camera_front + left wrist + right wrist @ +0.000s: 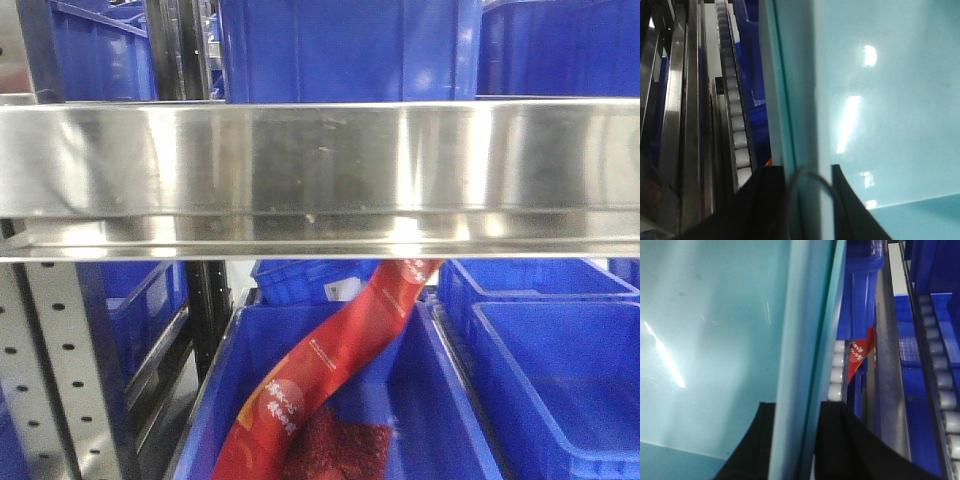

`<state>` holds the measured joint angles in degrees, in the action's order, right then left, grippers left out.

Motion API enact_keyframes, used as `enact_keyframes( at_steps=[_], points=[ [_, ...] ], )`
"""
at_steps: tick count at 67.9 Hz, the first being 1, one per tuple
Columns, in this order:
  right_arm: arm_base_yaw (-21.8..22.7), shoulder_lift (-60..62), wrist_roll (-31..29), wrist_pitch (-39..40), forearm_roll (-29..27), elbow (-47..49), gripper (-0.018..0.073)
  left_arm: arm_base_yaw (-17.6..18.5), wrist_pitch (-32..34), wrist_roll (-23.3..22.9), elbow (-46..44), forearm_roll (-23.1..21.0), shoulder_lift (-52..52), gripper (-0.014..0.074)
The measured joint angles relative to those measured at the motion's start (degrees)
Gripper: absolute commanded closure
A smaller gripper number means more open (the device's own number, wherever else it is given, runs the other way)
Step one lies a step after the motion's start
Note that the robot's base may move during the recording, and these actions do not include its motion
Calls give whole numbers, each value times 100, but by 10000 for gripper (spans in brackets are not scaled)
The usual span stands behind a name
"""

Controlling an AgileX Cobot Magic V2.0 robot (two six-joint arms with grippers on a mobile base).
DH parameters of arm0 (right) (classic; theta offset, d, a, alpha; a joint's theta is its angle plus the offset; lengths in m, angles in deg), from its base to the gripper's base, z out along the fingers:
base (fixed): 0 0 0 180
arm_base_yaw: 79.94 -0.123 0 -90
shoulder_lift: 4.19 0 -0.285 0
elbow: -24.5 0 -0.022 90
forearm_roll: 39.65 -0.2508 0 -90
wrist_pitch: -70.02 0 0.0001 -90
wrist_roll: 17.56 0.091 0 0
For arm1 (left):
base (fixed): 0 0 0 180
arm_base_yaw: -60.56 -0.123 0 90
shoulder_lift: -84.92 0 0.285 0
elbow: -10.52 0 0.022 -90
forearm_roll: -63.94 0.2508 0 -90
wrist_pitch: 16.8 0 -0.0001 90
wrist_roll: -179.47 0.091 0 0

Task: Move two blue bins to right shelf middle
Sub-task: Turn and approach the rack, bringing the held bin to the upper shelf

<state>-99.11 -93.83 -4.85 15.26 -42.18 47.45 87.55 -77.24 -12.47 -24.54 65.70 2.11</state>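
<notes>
now pale-blue bin (880, 100) rim between both grippers' jaws

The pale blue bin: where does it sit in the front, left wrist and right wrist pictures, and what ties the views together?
Front view: not in it; royal-blue crates, a red packet and a steel shelf beam.
Left wrist: pale blue bin fills the right side, its rim between the left gripper fingers.
Right wrist: bin fills the left, rim inside the right gripper.
Shared landmark: red packet.

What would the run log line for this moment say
left claw: shut on pale blue bin wall | right claw: shut on pale blue bin wall | roller track alongside | stage: carrying
</notes>
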Motion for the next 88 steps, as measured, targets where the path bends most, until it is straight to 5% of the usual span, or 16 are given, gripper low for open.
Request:
enact_keyframes(
  at_steps=[88],
  points=[
    [0,0,0,0,0,0,713,0,0,0,0,0,0,707]
  ],
)
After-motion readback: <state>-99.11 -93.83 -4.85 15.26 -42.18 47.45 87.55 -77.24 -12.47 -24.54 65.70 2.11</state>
